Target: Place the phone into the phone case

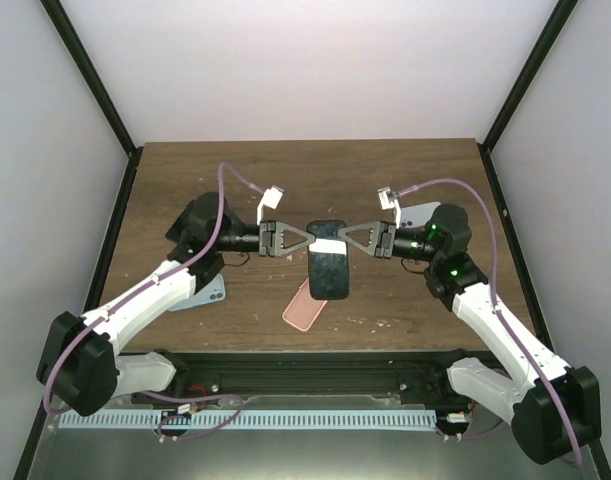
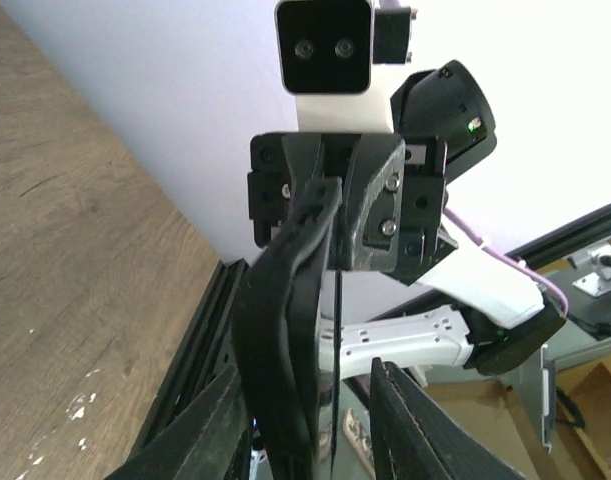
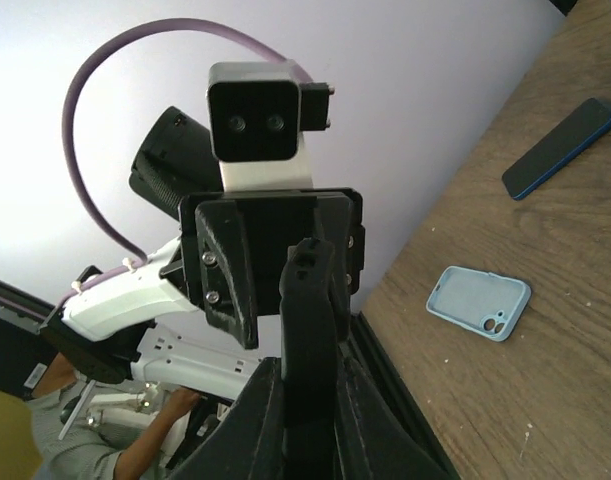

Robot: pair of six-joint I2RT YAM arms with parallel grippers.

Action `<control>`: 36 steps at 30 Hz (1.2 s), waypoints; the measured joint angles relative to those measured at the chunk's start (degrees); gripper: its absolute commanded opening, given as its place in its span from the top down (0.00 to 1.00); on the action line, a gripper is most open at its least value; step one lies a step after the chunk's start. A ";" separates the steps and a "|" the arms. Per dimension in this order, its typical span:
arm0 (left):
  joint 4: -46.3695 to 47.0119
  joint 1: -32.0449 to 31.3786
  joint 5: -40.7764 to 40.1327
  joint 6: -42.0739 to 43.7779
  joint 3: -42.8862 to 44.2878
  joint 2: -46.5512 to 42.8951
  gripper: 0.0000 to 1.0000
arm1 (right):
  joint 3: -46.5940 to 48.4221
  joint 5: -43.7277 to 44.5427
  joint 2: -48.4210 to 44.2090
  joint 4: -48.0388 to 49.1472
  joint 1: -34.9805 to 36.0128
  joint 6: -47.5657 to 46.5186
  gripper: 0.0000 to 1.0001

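Observation:
A black phone case (image 1: 327, 268) hangs in mid-air above the table's middle, between my two grippers. My right gripper (image 1: 343, 238) is shut on the case's edge, and in the right wrist view the case (image 3: 310, 320) sits clamped between its fingers (image 3: 255, 430). My left gripper (image 1: 303, 238) faces it from the other side. In the left wrist view its jaws stand apart around the case (image 2: 285, 330) and a thin dark slab, seemingly the phone (image 2: 338, 380), with a gap to the right finger (image 2: 425, 430).
A pink case or phone (image 1: 305, 305) lies on the table under the held case. A light blue case (image 1: 213, 292) lies by the left arm and also shows in the right wrist view (image 3: 479, 302), with a dark blue phone (image 3: 560, 148) beyond it. A pale blue flat thing (image 1: 422, 211) lies behind the right wrist.

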 measured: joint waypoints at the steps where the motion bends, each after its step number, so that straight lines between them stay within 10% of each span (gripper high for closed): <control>1: 0.83 0.02 -0.22 -0.44 0.00 0.00 0.70 | -0.11 -0.57 0.09 0.17 0.00 0.09 0.99; 6: 2.89 0.17 -0.74 -1.66 0.02 0.11 0.99 | -0.11 -1.95 0.13 1.92 -0.02 0.13 0.99; 13: 0.94 0.28 -1.51 -0.33 0.09 0.22 1.00 | -0.55 -1.60 0.46 1.31 -0.13 -1.51 0.98; 22: -3.67 0.35 -2.12 3.93 0.20 0.22 1.00 | 0.48 -1.11 0.96 -3.78 0.00 -3.76 0.62; 36: -4.59 0.44 -0.13 4.59 0.24 -0.63 1.00 | 5.60 -0.85 3.76 -8.41 -0.04 -6.56 0.94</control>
